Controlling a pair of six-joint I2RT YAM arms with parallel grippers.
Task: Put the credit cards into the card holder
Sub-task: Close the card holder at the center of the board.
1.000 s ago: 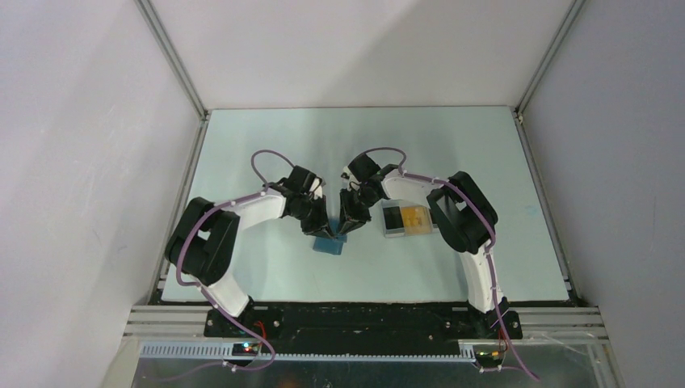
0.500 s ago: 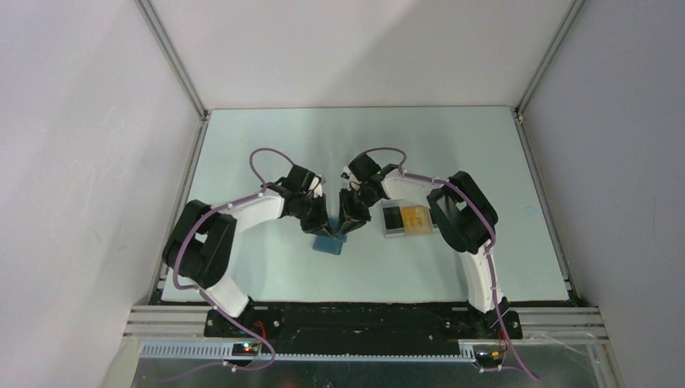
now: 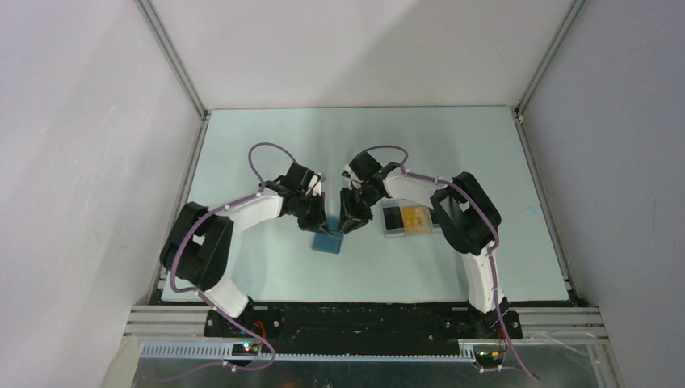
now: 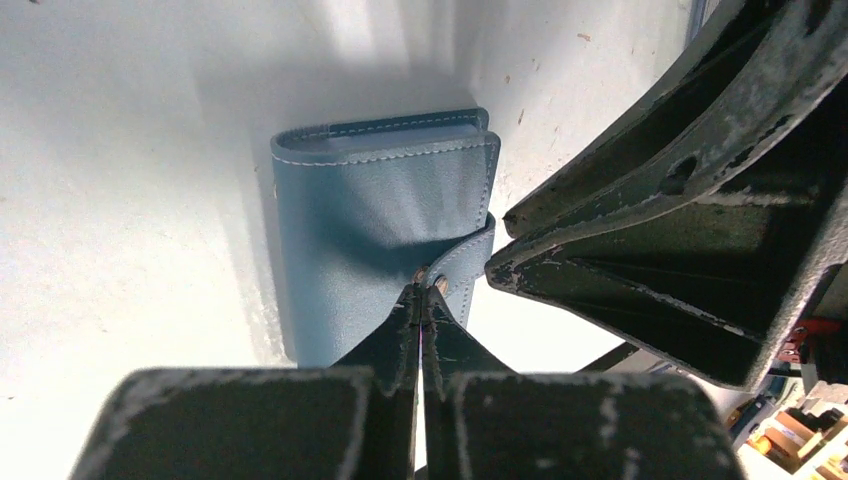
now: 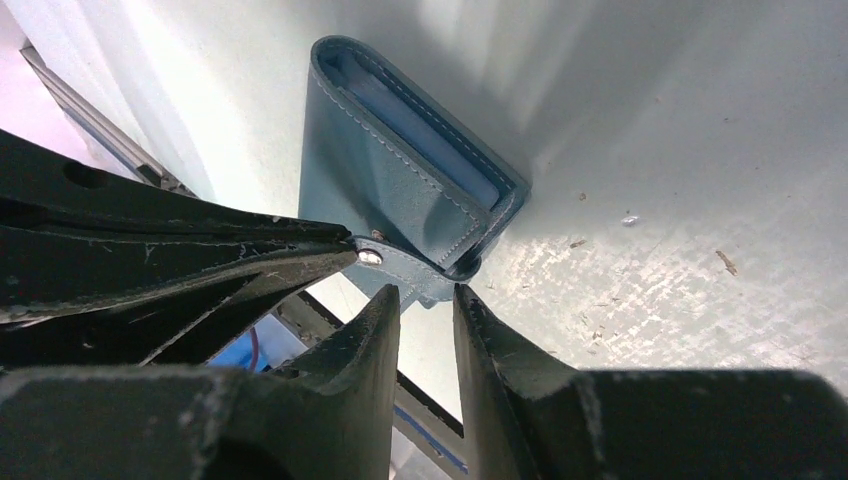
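**Left claw pinching the wallet strap, right claw at its edge**

From the left wrist view I see the left gripper (image 4: 424,292) closed tight, its two tips pressed together on the strap (image 4: 462,262) of the card holder (image 4: 370,230). The blue holder lies flat and folded on the table (image 3: 266,153), right ahead of those tips, with its stitched edge facing away from the camera. The strap comes off its side, and a small metal snap (image 5: 370,257) sits right where the left tips bite.

The right gripper (image 5: 427,300) is set narrow, with a thin gap between its fingers. The strap's bend sits at the mouth of that gap. I cannot tell whether the pads touch it.

From above, the holder lies between the two claws and a little toward the arm bases.

My count:
- one card holder
- at least three cards, two black cards (image 3: 392,217) and one yellow-orange card (image 3: 415,217)
- one clear tray (image 3: 404,234), with the cards lying side by side in it

The tray sits to the right of the holder, beside the right arm and apart from the holder.

The cards are too small in the top view for me to read any print.
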